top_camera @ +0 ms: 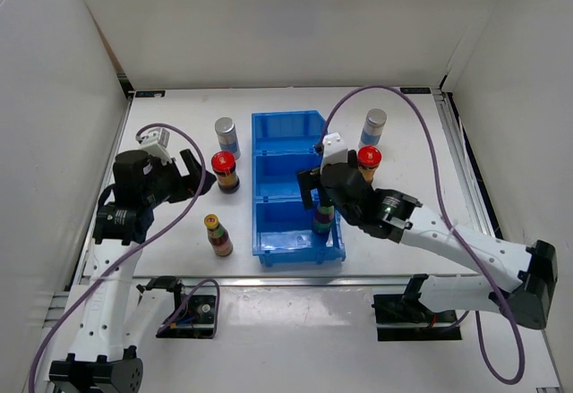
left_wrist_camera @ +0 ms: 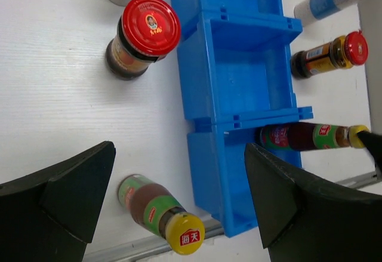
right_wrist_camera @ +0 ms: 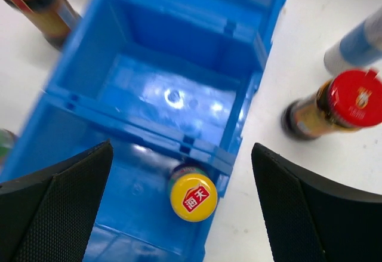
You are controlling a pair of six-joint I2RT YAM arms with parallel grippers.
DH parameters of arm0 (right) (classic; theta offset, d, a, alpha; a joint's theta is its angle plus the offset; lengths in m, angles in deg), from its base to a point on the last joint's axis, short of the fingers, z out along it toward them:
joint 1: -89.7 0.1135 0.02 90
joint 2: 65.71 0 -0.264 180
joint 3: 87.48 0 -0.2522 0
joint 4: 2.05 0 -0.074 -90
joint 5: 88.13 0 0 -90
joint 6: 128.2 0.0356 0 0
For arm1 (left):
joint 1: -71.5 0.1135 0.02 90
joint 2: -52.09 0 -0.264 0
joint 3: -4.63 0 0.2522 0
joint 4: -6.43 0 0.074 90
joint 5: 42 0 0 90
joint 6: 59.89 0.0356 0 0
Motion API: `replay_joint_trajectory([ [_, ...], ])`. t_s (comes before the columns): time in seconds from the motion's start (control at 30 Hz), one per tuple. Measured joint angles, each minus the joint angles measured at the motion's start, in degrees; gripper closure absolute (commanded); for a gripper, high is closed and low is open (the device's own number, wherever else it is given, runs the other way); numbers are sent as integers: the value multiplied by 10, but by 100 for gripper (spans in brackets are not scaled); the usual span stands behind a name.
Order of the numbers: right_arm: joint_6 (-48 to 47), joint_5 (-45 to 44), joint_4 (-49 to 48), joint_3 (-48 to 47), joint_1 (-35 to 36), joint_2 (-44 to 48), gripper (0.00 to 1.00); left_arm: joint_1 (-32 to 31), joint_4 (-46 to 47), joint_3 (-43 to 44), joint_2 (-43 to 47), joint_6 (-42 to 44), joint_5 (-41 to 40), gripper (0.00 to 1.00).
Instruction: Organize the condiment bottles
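Observation:
One yellow-capped bottle (top_camera: 323, 217) stands in the near compartment of the blue bin (top_camera: 269, 156); its cap (right_wrist_camera: 193, 198) shows below my open right gripper (right_wrist_camera: 182, 172), which hovers over it without touching. The other yellow-capped bottle (top_camera: 218, 234) stands on the table left of the bin, under my open, empty left gripper (left_wrist_camera: 179, 172). A red-capped bottle (top_camera: 224, 171) and a silver-capped bottle (top_camera: 226, 136) stand left of the bin. Another red-capped bottle (top_camera: 368, 162) and another silver-capped bottle (top_camera: 373, 128) stand to its right.
The bin's middle compartment (right_wrist_camera: 173, 95) and far compartment (top_camera: 286, 129) hold nothing. White walls enclose the table on three sides. A metal rail (left_wrist_camera: 107, 253) runs along the near table edge.

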Motion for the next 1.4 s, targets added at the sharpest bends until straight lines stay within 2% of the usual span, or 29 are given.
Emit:
replay_joint_trajectory([
  [0.13, -19, -7, -4, -37, 4, 30, 0, -10, -20, 24, -8, 33, 13, 0],
  [0.37, -31, -35, -1, -40, 4, 64, 0, -60, -19, 45, -3, 98, 65, 0],
  [0.47, -30, -38, 12, -39, 4, 64, 0, -82, -26, 44, 4, 99, 52, 0],
  [0.6, -22, -44, 26, -36, 4, 65, 0, -96, -45, 32, 33, 67, -5, 0],
  [0.87, -11, -46, 45, -33, 4, 64, 0, -109, -51, -50, 211, -25, -112, 0],
  [0.93, -10, -46, 47, -33, 4, 64, 0, -109, -52, -50, 201, -46, -124, 0],
  [1.07, -7, -46, 53, -33, 4, 59, 0, -109, -68, -51, 113, -102, -130, 0],
  [1.17, -5, -46, 58, -33, 4, 56, 0, -109, -76, -80, 81, -140, -136, 0],
  [1.4, -1, -47, 60, -33, 4, 56, 0, -109, -87, -110, 183, -173, -159, 0],
])
